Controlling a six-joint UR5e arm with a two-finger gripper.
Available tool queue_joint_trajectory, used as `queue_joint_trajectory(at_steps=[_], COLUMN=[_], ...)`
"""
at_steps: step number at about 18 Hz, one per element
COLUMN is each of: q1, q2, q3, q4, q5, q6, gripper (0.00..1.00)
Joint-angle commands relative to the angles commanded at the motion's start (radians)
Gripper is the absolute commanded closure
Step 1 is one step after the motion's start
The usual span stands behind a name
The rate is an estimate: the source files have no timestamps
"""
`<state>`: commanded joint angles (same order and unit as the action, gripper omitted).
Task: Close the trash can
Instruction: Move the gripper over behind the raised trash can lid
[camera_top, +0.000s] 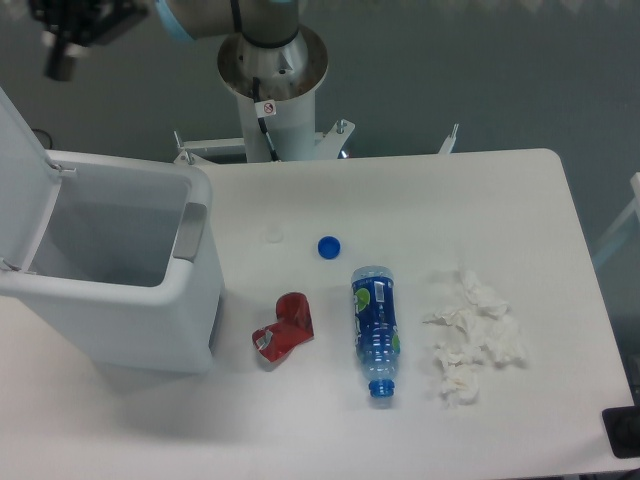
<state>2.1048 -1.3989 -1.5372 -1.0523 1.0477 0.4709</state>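
White desk (480, 190) against a grey backdrop, trash can (120, 300) open at its left end.
Its lid (22, 165) stands raised. The gripper (62, 55) hangs high at the top left, above the can; whether its fingers are clenched or released cannot be told. On the desk lie a blue cap (329, 246), red wrapper (284, 330), blue bottle (376, 328) and crumpled tissues (475, 335).

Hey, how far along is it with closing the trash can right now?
Nothing is done yet: the trash can stands open, its lid raised at the left. In hand: the gripper hangs high at the upper left, above and behind the lid, touching nothing. Left to do: push the lid down until it shuts.
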Motion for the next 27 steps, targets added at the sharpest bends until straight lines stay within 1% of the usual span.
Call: queue_joint_trajectory(at_steps=[4,8,11,13,19,22,24,27], q1=[-0.078,-0.129,-0.173,-0.201,-0.21,-0.209,-0.207,-0.206], q2=[-0.043,-0.078,-0.094,-0.109,-0.112,-0.109,-0.108,-0.109], q3=[0.055,0.071,0.075,0.08,0.081,0.083,0.08,0.077], q4=[-0.002,-0.008,-0.017,-0.05,-0.072,-0.106,-0.107,-0.106], q5=[0.003,0.014,0.069,0.124,0.192,0.238,0.274,0.301], q6=[0.006,0.063,0.075,0.087,0.089,0.089,0.087,0.084], gripper=[1.0,1.0,1.0,1.0,1.0,1.0,1.0,1.0])
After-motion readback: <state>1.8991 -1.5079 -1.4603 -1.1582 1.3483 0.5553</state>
